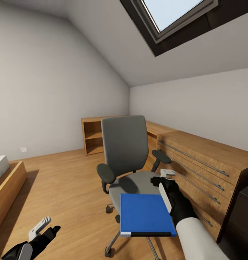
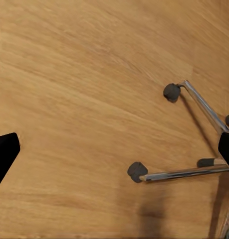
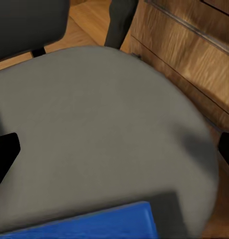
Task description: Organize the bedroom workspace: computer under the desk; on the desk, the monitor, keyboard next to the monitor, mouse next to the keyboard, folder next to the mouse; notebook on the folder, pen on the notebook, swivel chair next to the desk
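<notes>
One hand (image 1: 166,179) over folder (image 1: 145,213)

No readable text from my end: folder (image 1: 145,213) cover plain blue, swivel chair (image 1: 124,151) unlabelled, cabinet drawers (image 1: 196,169) unmarked.

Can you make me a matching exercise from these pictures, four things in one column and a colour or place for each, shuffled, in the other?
Things:
1. folder
2. swivel chair back
3. low cabinet
4. left gripper

Descriptions:
A. light wood with long metal handles
B. bright blue, lying on the front of the seat
C. grey upholstery
D. low over the bare wooden floor, left of the chair

Pairs: 1-B, 2-C, 3-A, 4-D
</notes>
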Motion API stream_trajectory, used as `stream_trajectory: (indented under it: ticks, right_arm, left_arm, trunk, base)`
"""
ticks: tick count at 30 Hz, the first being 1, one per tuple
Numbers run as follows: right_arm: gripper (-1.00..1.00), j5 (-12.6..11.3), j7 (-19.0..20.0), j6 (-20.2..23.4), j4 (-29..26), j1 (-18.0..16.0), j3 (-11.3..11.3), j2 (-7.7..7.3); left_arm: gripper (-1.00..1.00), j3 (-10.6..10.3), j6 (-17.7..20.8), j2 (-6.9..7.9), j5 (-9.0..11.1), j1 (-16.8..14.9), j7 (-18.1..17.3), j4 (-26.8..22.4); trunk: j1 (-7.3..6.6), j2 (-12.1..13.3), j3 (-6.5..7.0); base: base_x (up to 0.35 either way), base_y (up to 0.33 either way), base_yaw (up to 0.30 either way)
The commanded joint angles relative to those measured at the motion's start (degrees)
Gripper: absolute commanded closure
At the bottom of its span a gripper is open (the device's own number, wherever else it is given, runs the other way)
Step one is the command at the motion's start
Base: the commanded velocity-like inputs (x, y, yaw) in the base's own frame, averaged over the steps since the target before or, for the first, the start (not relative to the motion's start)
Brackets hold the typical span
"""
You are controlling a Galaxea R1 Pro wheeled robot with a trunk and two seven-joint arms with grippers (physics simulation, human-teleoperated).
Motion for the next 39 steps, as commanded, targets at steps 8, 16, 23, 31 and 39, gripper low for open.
stream_trajectory:
  ticks: [8, 16, 23, 31, 39]
  right_arm:
    - [-1.0, -0.1, 0.1, 5.5, -11.3, 5.3, 0.3, 0.28]
    - [-1.0, -0.2, 0.1, 7.0, -20.2, 10.6, 4.7, 0.31]
    - [-1.0, -6.1, 0.1, 7.2, -24.0, 11.9, 8.8, 1.43]
    - [-1.0, -7.0, 0.1, 6.6, -24.4, 11.9, 9.8, 1.45]
    - [-1.0, -6.9, 0.1, 6.5, -24.4, 11.9, 9.7, 1.36]
  left_arm:
    - [-1.0, 0.0, 0.2, -0.06, -0.7, -0.1, 0.4, 1.9]
    - [-1.0, 0.3, -5.7, 0.52, -6.4, 0.0, 0.2, 10.6]
    - [-1.0, 0.3, -19.4, 1.48, -8.0, 0.0, 0.0, 19.9]
    - [-1.0, 0.3, -20.9, 2.29, -8.0, 0.0, 0.1, 21.1]
    - [-1.0, 0.3, -21.0, 2.21, -8.1, 0.0, 0.1, 22.2]
  trunk:
    - [-0.01, 0.0, 0.0]
    - [-0.01, 0.0, 0.0]
    - [-0.01, 0.0, 0.0]
    - [-0.01, 0.0, 0.53]
    - [-0.01, 0.0, 1.01]
  base:
    - [0.0, 0.0, 0.0]
    - [0.0, 0.0, 0.0]
    - [0.0, 0.0, 0.0]
    - [0.0, 0.148, -0.198]
    - [0.0, 0.285, -0.239]
